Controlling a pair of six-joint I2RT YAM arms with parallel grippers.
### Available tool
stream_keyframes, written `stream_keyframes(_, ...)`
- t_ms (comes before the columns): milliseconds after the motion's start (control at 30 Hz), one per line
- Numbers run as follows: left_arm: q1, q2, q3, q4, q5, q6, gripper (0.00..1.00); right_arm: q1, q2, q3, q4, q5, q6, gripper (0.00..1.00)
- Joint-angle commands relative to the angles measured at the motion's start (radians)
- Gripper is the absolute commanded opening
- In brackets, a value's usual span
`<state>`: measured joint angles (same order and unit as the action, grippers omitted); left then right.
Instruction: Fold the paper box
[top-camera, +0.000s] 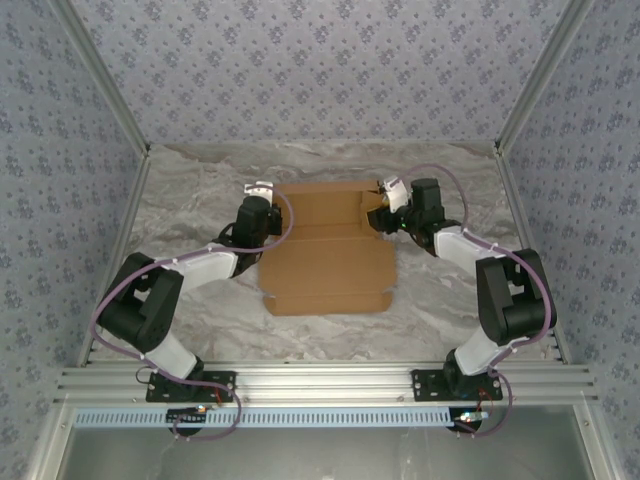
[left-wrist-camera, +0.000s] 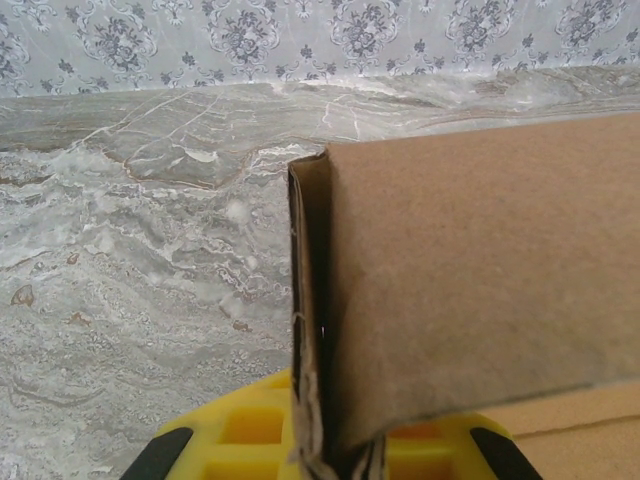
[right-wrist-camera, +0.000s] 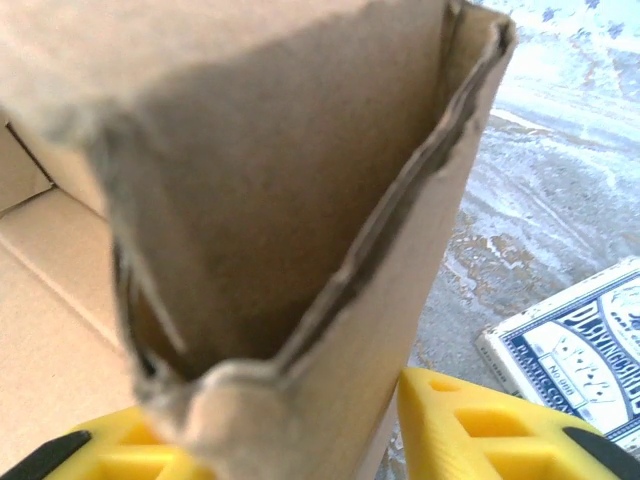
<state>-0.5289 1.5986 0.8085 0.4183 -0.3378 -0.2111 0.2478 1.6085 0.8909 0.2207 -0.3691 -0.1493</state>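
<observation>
The paper box (top-camera: 328, 262) lies flat in the middle of the counter (top-camera: 200, 180), long axis running near edge to far edge, between my arms. My left gripper (left-wrist-camera: 330, 455) is clamped on its raised far-left corner. My right gripper (right-wrist-camera: 300, 430) straddles the far-right one, but I cannot tell whether it pinches.

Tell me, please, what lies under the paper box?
The box rests on the marbled table, which shows all around it. Whatever is directly beneath the cardboard is covered.
</observation>
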Motion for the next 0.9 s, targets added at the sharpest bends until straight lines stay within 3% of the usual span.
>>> stream_keyframes(0,-0.003,-0.029,-0.002,0.025,0.039,-0.010,0.00,0.021,0.009,0.011,0.075,0.069,-0.011,0.40)
stream_keyframes(167,-0.003,-0.023,-0.002,0.027,0.042,-0.010,0.00,0.053,0.011,0.006,0.111,0.183,0.021,0.36)
stream_keyframes(700,-0.006,-0.023,-0.004,0.028,0.044,-0.015,0.00,0.195,0.079,0.053,0.059,0.706,0.304,0.28)
stream_keyframes(867,-0.005,-0.021,-0.004,0.027,0.043,-0.017,0.00,0.230,0.092,0.074,0.029,0.791,0.338,0.27)
